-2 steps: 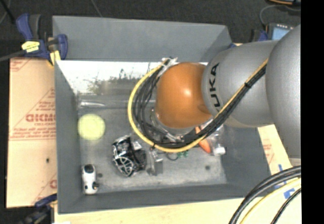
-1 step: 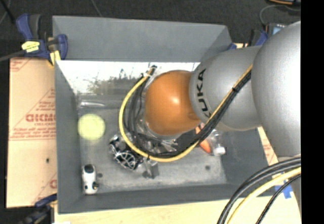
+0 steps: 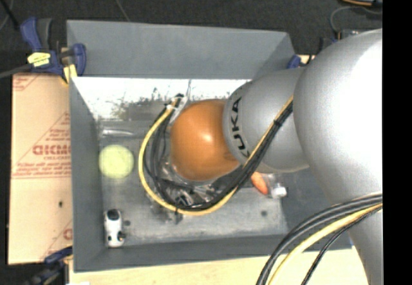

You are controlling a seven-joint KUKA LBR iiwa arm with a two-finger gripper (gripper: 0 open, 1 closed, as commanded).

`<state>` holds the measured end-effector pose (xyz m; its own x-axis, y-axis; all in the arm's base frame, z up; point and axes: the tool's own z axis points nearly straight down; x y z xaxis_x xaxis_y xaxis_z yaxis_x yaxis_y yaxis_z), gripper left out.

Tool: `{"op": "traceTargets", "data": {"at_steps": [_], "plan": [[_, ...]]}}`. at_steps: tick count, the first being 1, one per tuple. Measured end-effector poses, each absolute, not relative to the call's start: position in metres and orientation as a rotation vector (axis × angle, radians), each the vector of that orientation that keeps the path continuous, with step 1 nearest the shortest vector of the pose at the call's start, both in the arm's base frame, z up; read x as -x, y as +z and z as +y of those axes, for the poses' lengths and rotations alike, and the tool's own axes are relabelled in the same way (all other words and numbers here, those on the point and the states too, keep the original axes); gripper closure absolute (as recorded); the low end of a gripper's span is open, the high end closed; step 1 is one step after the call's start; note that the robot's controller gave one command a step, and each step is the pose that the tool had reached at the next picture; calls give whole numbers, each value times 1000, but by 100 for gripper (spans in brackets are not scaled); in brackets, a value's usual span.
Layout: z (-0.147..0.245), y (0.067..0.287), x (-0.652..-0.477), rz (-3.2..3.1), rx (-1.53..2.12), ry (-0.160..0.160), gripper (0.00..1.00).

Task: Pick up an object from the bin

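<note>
Found gripper [image 3: 175, 202] low at centre of bin [image 3: 87, 148], beneath orange wrist cover. Cannot tell how far open, nor whether anything held. Noted yellow-green ball [image 3: 116, 162] to left, apart; small white object [image 3: 114, 227] in front-left corner.

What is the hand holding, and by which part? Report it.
Cannot be told: the hand sits low in the bin beneath the orange wrist cover, which hides any grasp. The yellow-green ball lies free, apart from it.
</note>
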<state>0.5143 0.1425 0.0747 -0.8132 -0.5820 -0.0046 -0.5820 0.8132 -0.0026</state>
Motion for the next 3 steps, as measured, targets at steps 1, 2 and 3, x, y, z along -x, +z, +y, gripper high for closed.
{"op": "traceTargets", "data": {"at_steps": [1, 2, 3], "plan": [[143, 75, -514, 2987, 958, -1, 100], [138, 96, -522, 2978, 984, -2, 100], [133, 143, -514, 2971, 1019, -1, 100]]}}
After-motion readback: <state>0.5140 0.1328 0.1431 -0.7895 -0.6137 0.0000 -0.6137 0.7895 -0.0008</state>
